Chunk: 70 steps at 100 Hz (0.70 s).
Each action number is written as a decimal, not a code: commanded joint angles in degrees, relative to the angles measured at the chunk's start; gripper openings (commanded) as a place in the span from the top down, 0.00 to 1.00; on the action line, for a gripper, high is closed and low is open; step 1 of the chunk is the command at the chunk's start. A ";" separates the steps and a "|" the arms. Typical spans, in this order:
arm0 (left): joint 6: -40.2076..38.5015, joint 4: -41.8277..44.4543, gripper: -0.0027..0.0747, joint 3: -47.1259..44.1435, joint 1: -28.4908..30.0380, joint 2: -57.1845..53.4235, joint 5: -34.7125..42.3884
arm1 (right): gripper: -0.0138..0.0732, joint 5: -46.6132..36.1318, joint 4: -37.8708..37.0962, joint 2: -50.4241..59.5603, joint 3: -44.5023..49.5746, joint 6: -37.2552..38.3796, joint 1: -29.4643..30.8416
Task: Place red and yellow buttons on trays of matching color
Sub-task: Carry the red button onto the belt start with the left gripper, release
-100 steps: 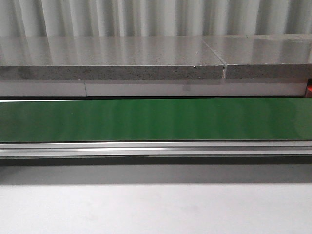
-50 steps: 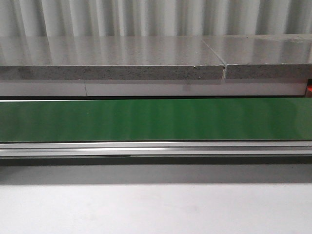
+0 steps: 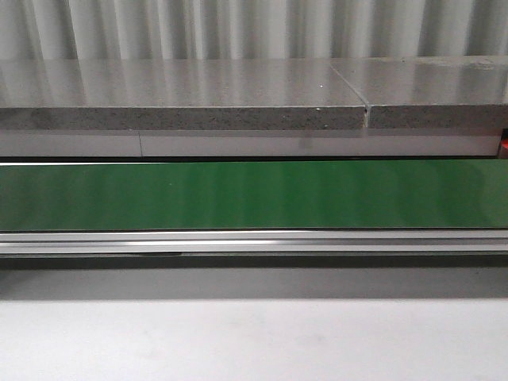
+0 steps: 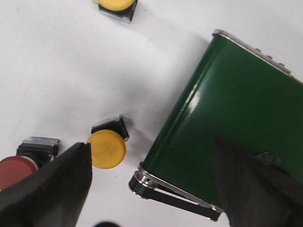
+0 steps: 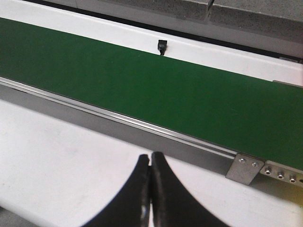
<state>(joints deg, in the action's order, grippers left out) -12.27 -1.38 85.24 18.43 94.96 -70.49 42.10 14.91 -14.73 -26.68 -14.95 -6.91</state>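
A yellow button [image 4: 107, 148] is seen lying on its side on the white tabletop [image 4: 57, 71], just beside the end corner of the green conveyor belt [image 4: 232, 118], cap facing the left gripper [image 4: 151, 189]. A red button [image 4: 16, 170] lies next to it, and a second yellow button [image 4: 116, 5] sits farther off. The jaws of the left gripper are spread wide above them, judged to be a readiness to descend on a button. No trays are shown in full in any view. The right gripper [image 5: 151, 189] is held over bare tabletop near the belt's long edge, its jaws pressed together, apparently parked and idle. The front view shows an unloaded belt.
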 commanded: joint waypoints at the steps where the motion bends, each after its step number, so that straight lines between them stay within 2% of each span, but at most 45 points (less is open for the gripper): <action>1: 0.72 -0.25 0.30 -0.31 1.28 -2.05 -2.39 | 0.92 -3.66 0.89 -0.61 -1.33 -0.72 0.09; 16: 1.57 0.53 0.30 -4.89 2.13 -2.05 -2.15 | 0.92 -3.66 0.89 -0.61 -1.33 -0.72 0.09; 33: 1.57 2.15 0.30 -8.81 2.13 -2.05 1.55 | 0.92 -3.66 0.89 -0.61 -1.33 -0.72 0.09; 70: -0.13 2.13 0.30 -9.30 4.85 1.32 2.46 | 0.92 -3.66 0.89 -0.61 -1.33 -0.72 0.09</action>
<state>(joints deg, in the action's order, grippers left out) -11.45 0.94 74.59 22.48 97.63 -68.49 42.10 14.91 -14.73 -26.68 -14.95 -6.91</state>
